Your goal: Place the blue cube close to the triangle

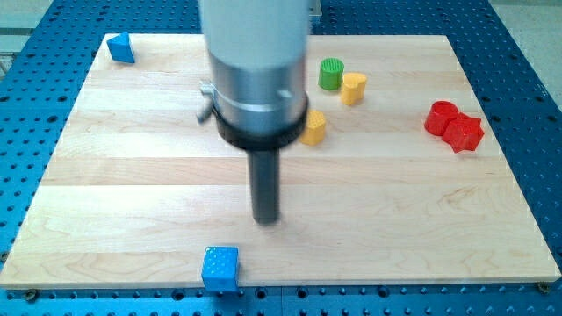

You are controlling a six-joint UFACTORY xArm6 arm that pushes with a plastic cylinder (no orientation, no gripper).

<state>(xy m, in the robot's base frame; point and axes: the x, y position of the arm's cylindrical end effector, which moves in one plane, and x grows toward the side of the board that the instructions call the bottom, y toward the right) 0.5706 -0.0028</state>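
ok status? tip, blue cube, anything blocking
My tip mid-board, touching no block. Blue cube at bottom edge, below-left of tip. Blue triangle-like block at top-left corner, far off. Nothing between them.

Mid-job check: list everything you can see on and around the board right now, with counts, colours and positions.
blue cube: 1, blue, bottom edge of the board, left of centre.
blue block: 1, blue, top-left corner; shape unclear, possibly the triangle.
green cylinder: 1, green, top, right of centre.
yellow blocks: 2, yellow; one beside the green cylinder, one lower, partly behind the arm.
red blocks: 2, red, right side, touching.
wooden board: 1, light wood, on a blue perforated table.
my tip: 1, dark rod, board centre, above-right of the blue cube, touching nothing.
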